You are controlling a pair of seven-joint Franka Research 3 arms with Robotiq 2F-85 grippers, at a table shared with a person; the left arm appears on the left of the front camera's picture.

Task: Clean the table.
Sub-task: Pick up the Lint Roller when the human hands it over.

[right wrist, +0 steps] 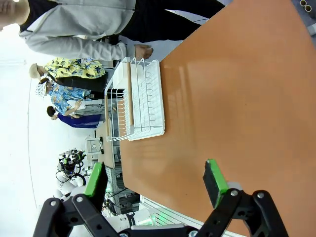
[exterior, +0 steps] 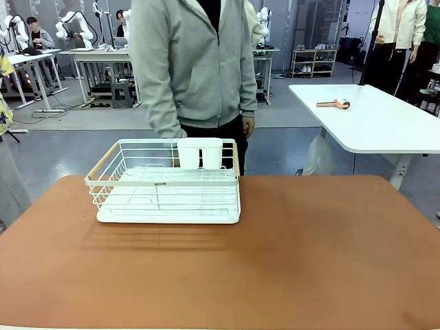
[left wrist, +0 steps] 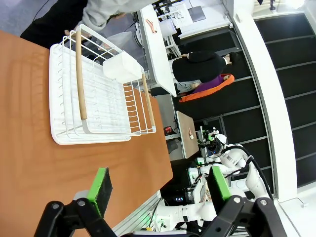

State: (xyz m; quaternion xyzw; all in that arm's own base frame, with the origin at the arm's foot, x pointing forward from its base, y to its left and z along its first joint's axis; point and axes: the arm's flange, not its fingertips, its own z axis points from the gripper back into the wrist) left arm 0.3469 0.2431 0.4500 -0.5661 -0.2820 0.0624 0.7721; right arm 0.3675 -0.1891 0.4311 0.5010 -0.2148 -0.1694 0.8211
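The left hand (left wrist: 160, 183) and right hand (right wrist: 154, 180) hover over the desk (exterior: 309, 254), wide open, holding nothing, while the wire rack (exterior: 165, 199) at 10 o'clock carries a white caddy (exterior: 200, 152).

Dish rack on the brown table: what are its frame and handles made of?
The dish rack looks like thin metal wire with a white coating, judging by its slender grid bars. Its handles look like pale wood, tan and matte, possibly imitation.

The left gripper (left wrist: 160, 185) and right gripper (right wrist: 154, 178) are black with green pads (left wrist: 100, 186). The person (exterior: 196, 62) wears a grey zip hoodie (exterior: 172, 75) and dark trousers (exterior: 214, 132).
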